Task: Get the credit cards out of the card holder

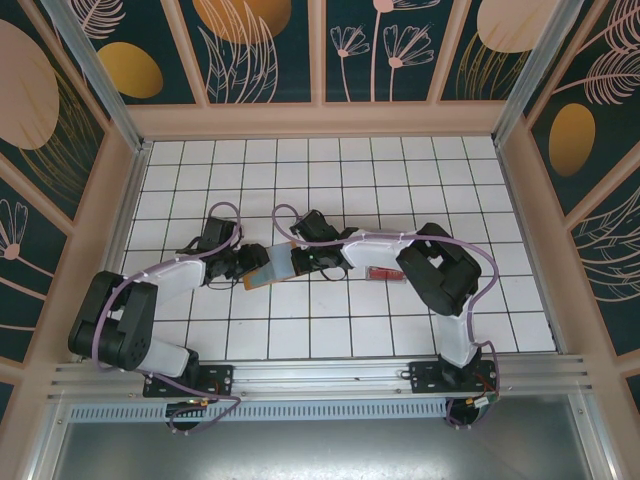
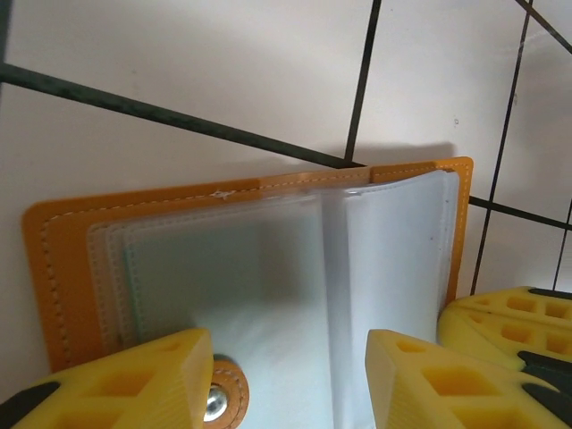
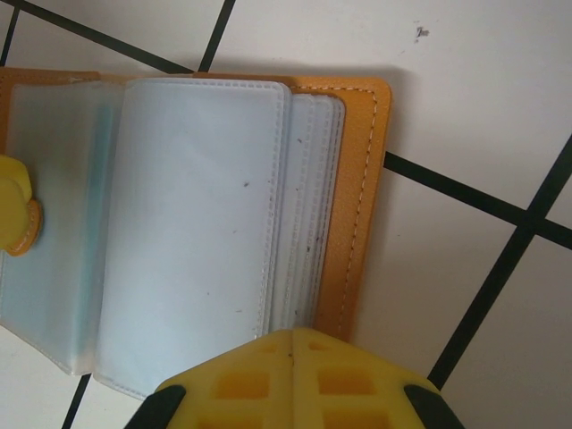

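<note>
White tiles with dark grout cover the table (image 1: 400,170), walled in by teal flower-painted panels (image 1: 265,50). Left claw (image 1: 243,266) has its yellow fingers (image 2: 134,380) spread apart over one end of the tan-orange leather-like bifold card holder (image 1: 275,265). The holder lies opened flat just right of that claw, clear pockets up, its long axis running claw to claw on a slight slant. Right claw (image 1: 308,262) sits at the holder's other end with its fingers drawn together; whether they pinch a pocket I cannot tell. Right of that claw lies a thin reddish rectangular card (image 1: 385,272), apart from the holder.
</note>
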Motion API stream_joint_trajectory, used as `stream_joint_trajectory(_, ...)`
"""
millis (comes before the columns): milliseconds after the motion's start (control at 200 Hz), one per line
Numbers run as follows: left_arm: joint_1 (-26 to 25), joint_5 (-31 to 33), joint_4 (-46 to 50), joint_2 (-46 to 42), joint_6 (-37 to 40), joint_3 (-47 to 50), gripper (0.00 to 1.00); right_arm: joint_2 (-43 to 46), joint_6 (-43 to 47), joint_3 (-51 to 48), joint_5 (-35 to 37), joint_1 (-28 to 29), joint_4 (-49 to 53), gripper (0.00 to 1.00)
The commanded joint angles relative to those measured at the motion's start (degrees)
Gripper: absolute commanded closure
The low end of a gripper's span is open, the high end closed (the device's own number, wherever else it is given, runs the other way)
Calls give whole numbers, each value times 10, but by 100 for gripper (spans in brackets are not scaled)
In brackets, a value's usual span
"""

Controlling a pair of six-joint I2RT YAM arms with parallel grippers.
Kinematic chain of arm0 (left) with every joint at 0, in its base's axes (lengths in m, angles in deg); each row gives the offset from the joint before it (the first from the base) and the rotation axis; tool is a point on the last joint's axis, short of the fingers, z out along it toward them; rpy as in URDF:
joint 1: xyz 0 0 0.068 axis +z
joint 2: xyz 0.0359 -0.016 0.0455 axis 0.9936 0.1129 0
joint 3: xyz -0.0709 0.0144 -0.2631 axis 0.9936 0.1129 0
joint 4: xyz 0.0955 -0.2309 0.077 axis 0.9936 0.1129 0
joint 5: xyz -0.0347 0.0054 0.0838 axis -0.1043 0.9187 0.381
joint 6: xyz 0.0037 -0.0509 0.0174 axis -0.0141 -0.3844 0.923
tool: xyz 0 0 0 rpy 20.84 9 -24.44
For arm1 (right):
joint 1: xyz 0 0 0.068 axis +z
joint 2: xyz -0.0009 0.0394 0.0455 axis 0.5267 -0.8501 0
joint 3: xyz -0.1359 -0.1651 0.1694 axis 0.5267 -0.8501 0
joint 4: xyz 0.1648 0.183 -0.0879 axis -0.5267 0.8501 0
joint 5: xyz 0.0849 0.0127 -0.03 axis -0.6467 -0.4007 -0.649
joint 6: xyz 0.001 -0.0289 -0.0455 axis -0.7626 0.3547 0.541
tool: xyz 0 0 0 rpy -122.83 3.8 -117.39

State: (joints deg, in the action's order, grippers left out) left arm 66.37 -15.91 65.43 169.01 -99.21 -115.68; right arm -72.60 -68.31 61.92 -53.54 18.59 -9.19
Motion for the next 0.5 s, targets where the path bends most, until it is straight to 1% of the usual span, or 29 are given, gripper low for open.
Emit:
stream_joint_trajectory(0,1,-18,-18,10,-2,-11,51,-13,-10,-3,5,7,1,100)
stream_joint_trajectory(110,1,9,-2,-4,-1,-11,51,-12,-10,-2,5,7,2,100)
stream_joint_trajectory(295,2,103,74,-25,19,-24,49,-12,-10,-2,6,7,4,100)
stream_joint_trajectory(495,8,112,89,-18,25,-36,49,-13,-9,-2,5,7,5,100)
